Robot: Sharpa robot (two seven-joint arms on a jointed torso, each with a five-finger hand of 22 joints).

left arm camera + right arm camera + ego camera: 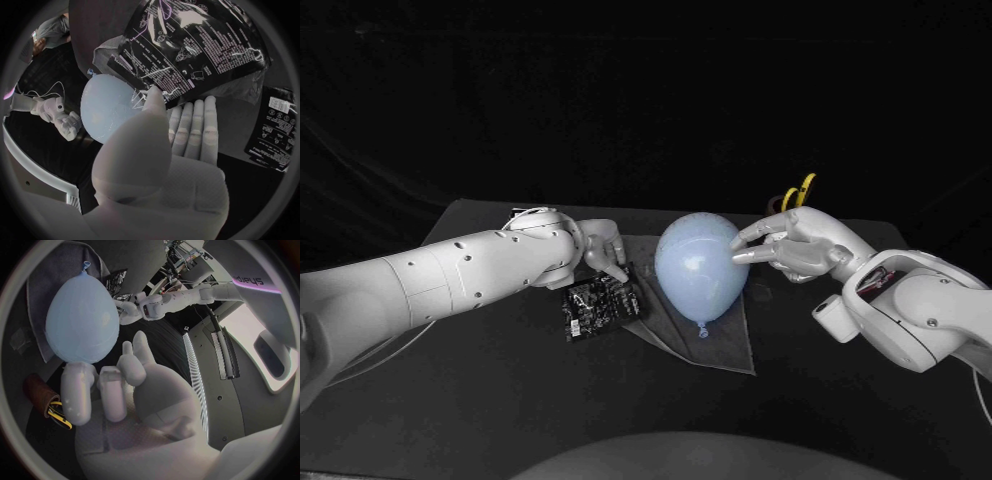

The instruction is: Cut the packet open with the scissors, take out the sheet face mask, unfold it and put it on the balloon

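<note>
at the left, the left hand (596,245) is over the table (502,400), just beside the balloon. the left wrist view shows it pinching a black printed packet (187,50) between the thumb and the fingers (194,125), which lie flat and pressed together behind the packet. a second dark packet (275,130) lies on the table close by. i cannot tell whether the held packet has been cut, since no open edge or mask shows. next comes a grey cloth (718,345) spread on the table, and on it lies the pale blue balloon (700,262), knot end toward the robot. to its right, the right hand (798,248) holds nothing; its fingers are loosely extended and slightly apart, with the tips hovering above the balloon, not touching it. behind that hand, the scissors (798,190) stand with yellow handles up in a brown holder (36,390), with no hand on them. judging by this, the task is at its first step: the packet is in hand and the cut is not yet made. the next move likely calls for the right hand to move away from the balloon, reach back for the scissors, and bring the blades to an edge of the packet while the left hand holds it taut and clear of the balloon, which a stray blade could burst.
</note>
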